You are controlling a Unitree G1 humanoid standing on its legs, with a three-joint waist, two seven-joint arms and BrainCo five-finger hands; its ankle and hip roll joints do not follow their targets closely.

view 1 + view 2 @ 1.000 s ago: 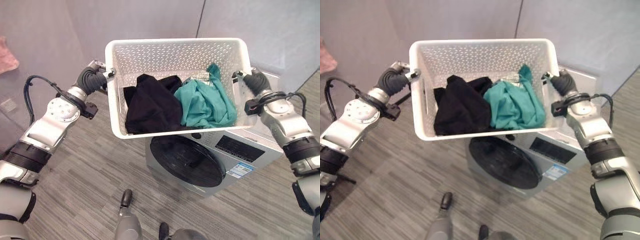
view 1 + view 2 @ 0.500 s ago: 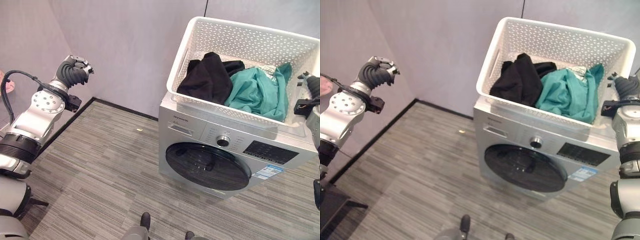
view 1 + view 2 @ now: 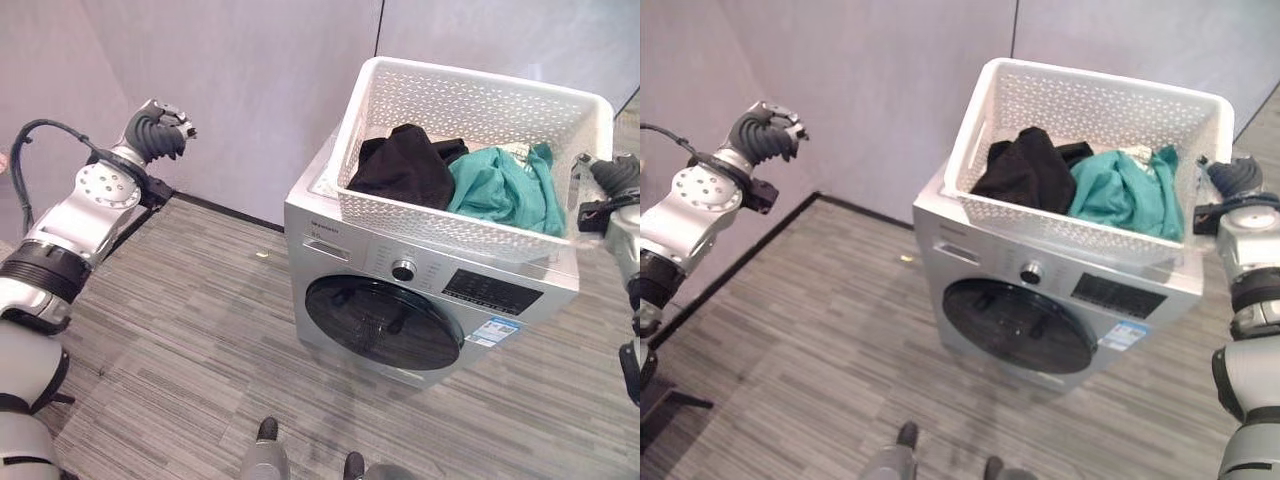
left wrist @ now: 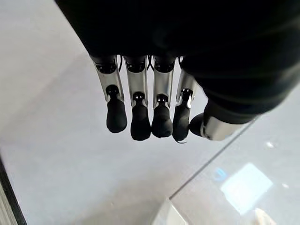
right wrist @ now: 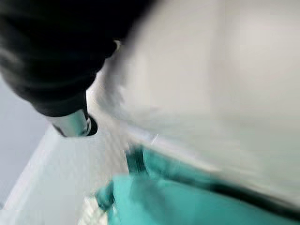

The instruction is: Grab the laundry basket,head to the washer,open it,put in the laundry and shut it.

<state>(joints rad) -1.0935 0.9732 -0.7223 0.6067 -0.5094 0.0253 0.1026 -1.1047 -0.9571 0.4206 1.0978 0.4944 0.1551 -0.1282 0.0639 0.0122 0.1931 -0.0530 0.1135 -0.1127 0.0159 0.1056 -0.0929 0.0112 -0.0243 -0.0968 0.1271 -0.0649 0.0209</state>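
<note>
The white perforated laundry basket (image 3: 440, 215) rests on top of the silver front-loading washer (image 3: 335, 250). In it lie a black garment (image 3: 400, 165) and a teal garment (image 3: 500, 185). The washer's round dark door (image 3: 385, 320) is closed. My right hand (image 3: 608, 176) is at the basket's right end, curled on its rim; its wrist view shows its thumb (image 5: 70, 124) against the white wall, with teal cloth (image 5: 187, 197) below. My left hand (image 3: 155, 132) is raised far to the left near the wall, fingers (image 4: 140, 122) curled on nothing.
Grey walls stand behind the washer and meet in a corner (image 3: 185, 195) at the left, with a dark baseboard. Striped grey floor (image 3: 180, 340) stretches in front of and to the left of the washer. A control knob (image 3: 404, 269) sits above the door.
The basket went from being carried between both hands to resting on the washer top. My left hand let go and swung out left. The camera has shifted as well.
</note>
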